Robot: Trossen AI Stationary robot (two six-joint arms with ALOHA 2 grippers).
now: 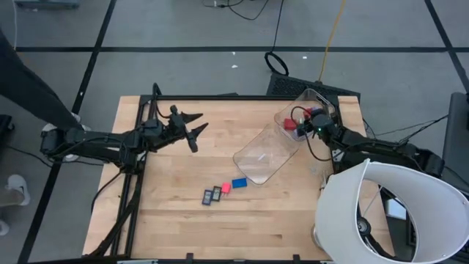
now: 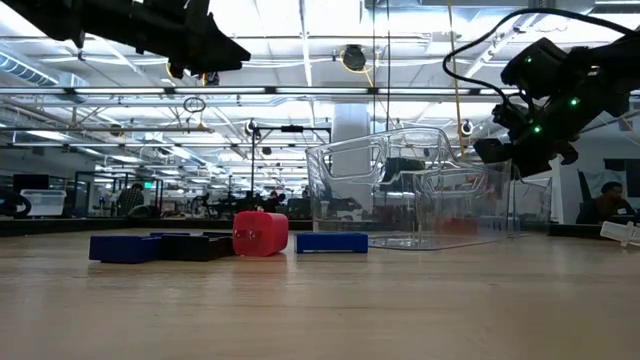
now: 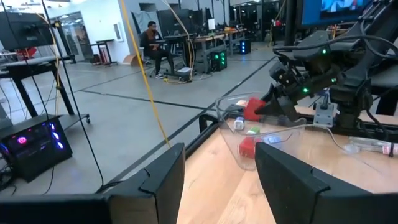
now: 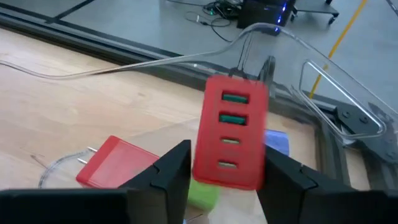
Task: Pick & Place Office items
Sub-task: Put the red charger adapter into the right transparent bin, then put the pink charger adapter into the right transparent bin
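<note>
At the table's left side, the left gripper (image 1: 196,126) hangs in the air above bare wood, its two fingers (image 3: 163,180) apart and empty. Toward the front edge, a short row of office items lies on the table (image 1: 183,220): two dark flat pieces (image 1: 212,196), a red block (image 1: 226,188) and a blue block (image 1: 239,183), the last just beside the clear bin (image 1: 267,154). The bin stands upright, angled across the middle, its mouth facing up. At that mouth the right gripper (image 1: 311,126) is clamped on a red charger (image 4: 231,132). Inside the bin lie another red plug block (image 4: 113,165), a green piece (image 4: 202,193) and a light-blue one (image 4: 277,142). A white lampshade (image 1: 388,213) covers the front right corner.
</note>
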